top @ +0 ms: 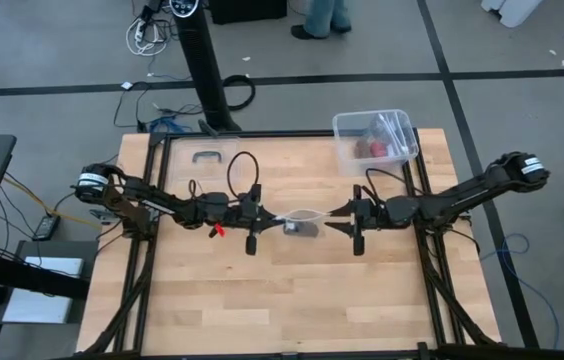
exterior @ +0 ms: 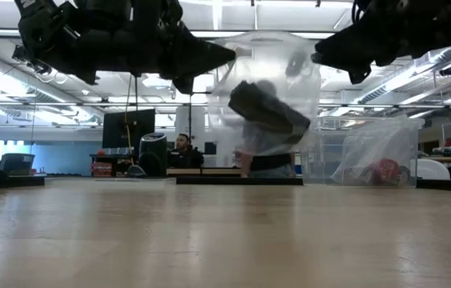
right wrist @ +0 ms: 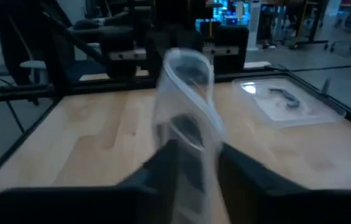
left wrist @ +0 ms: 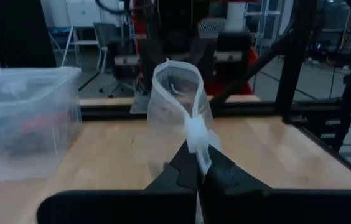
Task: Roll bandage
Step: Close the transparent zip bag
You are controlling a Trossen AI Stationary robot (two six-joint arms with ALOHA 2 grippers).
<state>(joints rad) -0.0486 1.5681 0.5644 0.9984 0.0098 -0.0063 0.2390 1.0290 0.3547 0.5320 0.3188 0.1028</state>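
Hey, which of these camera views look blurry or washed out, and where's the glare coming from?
Right wrist view: the clear plastic wrapper and that arm's own fingers are smeared and soft. Low view: bright ceiling lights wash out the background, leaving both arms as dark shapes; the bandage shows hazily through the wrapper. Left wrist view: dim but sharp. High view: evenly lit.

No readable text, labels, brand names, numbers or signs anywhere in the four views. Nothing legible on the clear plastic wrapper [exterior: 265, 96], on the clear plastic box [top: 375, 140], or on the wooden table [top: 292, 290]. Background room details too blurred to make out any lettering.
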